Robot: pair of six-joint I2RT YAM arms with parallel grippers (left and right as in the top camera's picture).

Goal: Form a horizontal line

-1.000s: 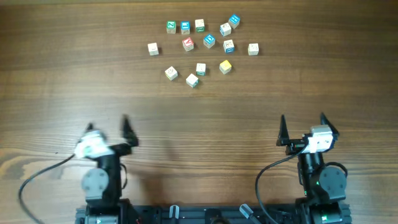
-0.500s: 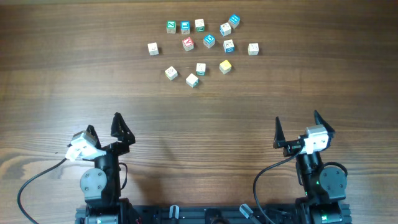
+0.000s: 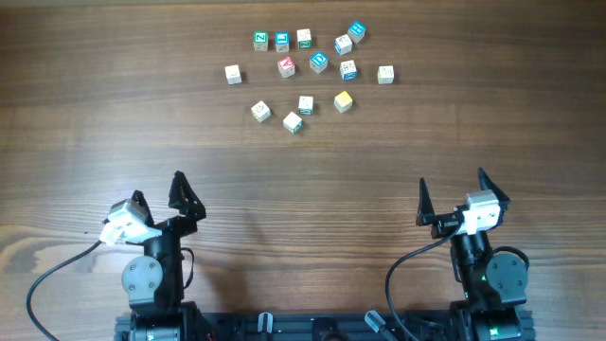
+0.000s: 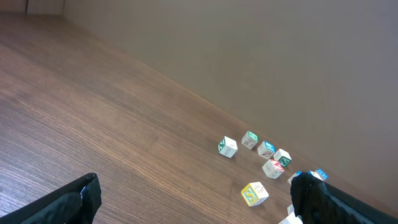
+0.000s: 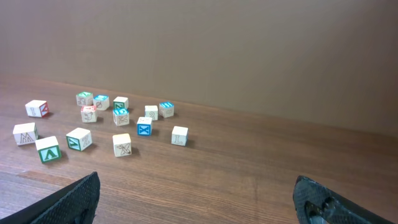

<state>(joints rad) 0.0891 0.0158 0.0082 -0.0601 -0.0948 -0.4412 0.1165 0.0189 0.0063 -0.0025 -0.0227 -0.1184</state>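
Observation:
No straight row of touching cubes shows. Several small wooden letter cubes lie loose at the far middle of the table, among them a red "A" cube (image 3: pixel 286 67), a yellow cube (image 3: pixel 343 100) and a whitish cube (image 3: pixel 232 74). Three cubes (image 3: pixel 281 41) sit side by side at the top left of the cluster. My left gripper (image 3: pixel 157 188) is open and empty near the front left, far from the cubes. My right gripper (image 3: pixel 453 178) is open and empty near the front right. The left wrist view (image 4: pixel 196 199) shows a yellow "S" cube (image 4: pixel 254 193) ahead on the right. The right wrist view (image 5: pixel 196 193) shows the cluster (image 5: pixel 118 116) far ahead on the left.
The wooden table (image 3: pixel 303 170) lies bare between the grippers and the cubes. A plain wall (image 5: pixel 249 50) stands behind the table's far edge. Cables run from both arm bases at the front edge.
A second ago the left gripper was in motion and blurred; it has swung slightly left and settled. The right gripper shifted a little left. The cubes have not moved.

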